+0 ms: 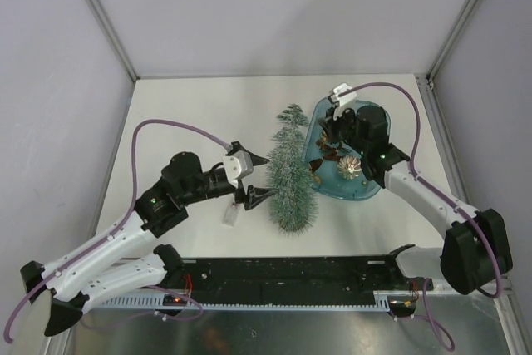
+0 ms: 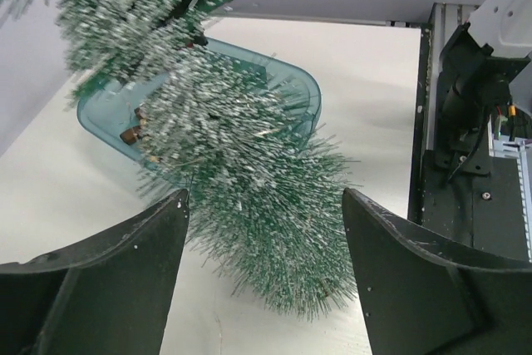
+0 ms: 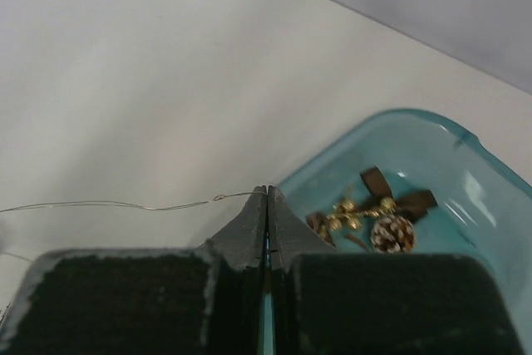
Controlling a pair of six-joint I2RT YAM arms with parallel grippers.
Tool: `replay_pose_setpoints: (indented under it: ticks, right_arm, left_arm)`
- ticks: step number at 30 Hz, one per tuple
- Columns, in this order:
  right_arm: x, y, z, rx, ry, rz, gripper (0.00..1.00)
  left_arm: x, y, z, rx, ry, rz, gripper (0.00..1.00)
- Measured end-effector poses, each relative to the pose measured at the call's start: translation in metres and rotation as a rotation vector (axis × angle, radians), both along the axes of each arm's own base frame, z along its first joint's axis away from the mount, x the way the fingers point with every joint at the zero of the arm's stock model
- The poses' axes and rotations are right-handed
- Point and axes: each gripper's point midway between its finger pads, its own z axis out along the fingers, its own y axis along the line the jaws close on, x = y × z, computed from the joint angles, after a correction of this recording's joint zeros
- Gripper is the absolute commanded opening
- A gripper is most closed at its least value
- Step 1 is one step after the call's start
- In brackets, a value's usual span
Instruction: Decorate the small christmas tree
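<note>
The small christmas tree (image 1: 291, 176) stands on the table, tip up, its wide end (image 2: 283, 239) down. It stands by the left rim of the blue tray (image 1: 366, 191). My left gripper (image 1: 268, 176) is open on the tree's left side. In the left wrist view its fingers (image 2: 125, 272) stand wide apart and the bristles show between them, untouched. My right gripper (image 3: 267, 192) is shut over the tray's far left part, and a thin wire (image 3: 125, 204) runs left from its tips. A pine cone (image 3: 392, 233), gold berries (image 3: 353, 209) and brown bows lie in the tray (image 3: 465, 164).
A small white object (image 1: 230, 214) lies on the table just below the left gripper. A black rail (image 1: 291, 276) runs along the near edge between the arm bases. Grey walls close in the back and both sides.
</note>
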Motion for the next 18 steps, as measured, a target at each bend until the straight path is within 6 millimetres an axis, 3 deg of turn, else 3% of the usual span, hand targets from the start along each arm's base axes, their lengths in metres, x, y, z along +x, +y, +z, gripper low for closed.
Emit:
replay_pose_setpoints:
  ticks: [5,9,13,18]
  right_arm:
    - [-0.005,-0.024,0.000,-0.003,0.025,-0.141,0.00]
    - [-0.022,-0.028,0.000,-0.027,0.056,-0.224,0.00]
    - [-0.054,-0.018,-0.025,-0.125,0.141,-0.260,0.00]
    - [-0.109,-0.014,-0.066,-0.297,0.273,-0.261,0.00]
  left_arm:
    - [0.002,0.001,-0.014,0.018,0.013,0.009,0.69]
    - [0.004,0.003,-0.021,0.028,0.014,0.025,0.66]
    - [0.004,0.007,-0.021,0.023,0.004,0.039,0.66]
    - [0.006,0.012,-0.016,-0.003,0.016,0.061,0.67]
